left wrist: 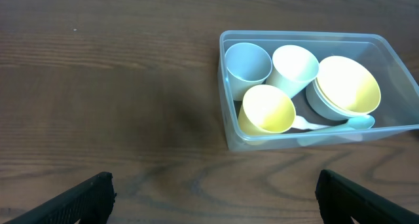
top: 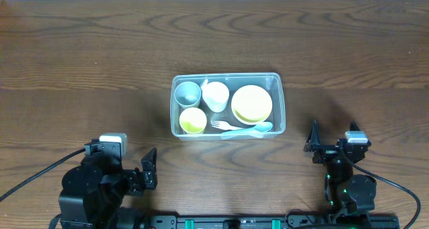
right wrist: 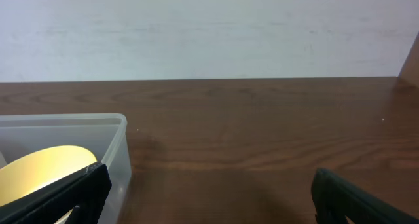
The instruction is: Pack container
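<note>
Your left claw [left wrist: 215, 185] and right claw [right wrist: 209, 185] both hang open, holding nothing.
The large clear rectangular plastic container [top: 228, 75] sits mid-way on the wooden surface [top: 80, 68], already holding cups [top: 216, 95], bowls [top: 251, 103] and cutlery [top: 241, 128]; packing looks done.

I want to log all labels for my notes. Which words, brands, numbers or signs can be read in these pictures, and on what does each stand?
None: no text can be read in any view. The container, the grey cup, white cup, yellow cup and yellow bowl inside it, the table, the left gripper and the right gripper all show plain surfaces without print.
</note>
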Robot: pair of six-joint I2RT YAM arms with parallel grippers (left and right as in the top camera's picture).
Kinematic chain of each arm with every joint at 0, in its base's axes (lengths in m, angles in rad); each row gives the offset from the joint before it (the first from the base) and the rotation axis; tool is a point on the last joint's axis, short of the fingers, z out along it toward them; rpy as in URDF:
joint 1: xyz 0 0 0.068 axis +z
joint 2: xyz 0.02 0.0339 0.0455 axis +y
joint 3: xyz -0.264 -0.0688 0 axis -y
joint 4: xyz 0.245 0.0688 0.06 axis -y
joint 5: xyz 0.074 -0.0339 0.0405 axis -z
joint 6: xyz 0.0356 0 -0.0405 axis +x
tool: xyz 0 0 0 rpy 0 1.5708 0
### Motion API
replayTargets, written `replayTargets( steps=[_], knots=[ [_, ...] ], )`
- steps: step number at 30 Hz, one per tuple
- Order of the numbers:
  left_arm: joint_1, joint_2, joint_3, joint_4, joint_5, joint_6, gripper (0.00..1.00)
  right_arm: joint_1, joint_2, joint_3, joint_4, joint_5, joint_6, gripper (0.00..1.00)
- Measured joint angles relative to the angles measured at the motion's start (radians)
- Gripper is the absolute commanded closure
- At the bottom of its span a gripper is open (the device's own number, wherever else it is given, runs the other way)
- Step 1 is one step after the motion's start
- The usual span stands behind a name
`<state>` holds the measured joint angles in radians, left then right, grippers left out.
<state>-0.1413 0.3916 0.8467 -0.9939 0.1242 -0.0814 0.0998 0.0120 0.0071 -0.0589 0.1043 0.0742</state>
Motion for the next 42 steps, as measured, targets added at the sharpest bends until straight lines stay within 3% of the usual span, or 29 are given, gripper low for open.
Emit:
replayTargets(
  steps=[5,9,12,20,25,42],
  knots=[
    [0.01,-0.005,-0.011,-0.034,0.0,0.002,0.02,0.0,0.0,0.0,0.0,0.0,0.0,0.01],
    [0.06,-0.055,-0.108,0.036,0.0,0.013,0.02,0.0,0.0,0.0,0.0,0.0,0.0,0.01],
    [0.099,-0.128,-0.255,0.176,-0.002,0.043,0.02,0.0,0.0,0.0,0.0,0.0,0.0,0.01],
    [0.144,-0.315,-0.644,0.731,-0.012,0.09,0.02,0.0,0.0,0.0,-0.001,-0.001,0.0,0.01],
    [0.164,-0.354,-0.776,0.948,-0.024,0.117,0.02,0.0,0.0,0.0,-0.001,-0.001,0.0,0.01],
    [0.167,-0.381,-0.827,0.967,-0.049,0.251,0.02,0.0,0.0,0.0,-0.001,-0.002,0.0,0.01]
  ],
)
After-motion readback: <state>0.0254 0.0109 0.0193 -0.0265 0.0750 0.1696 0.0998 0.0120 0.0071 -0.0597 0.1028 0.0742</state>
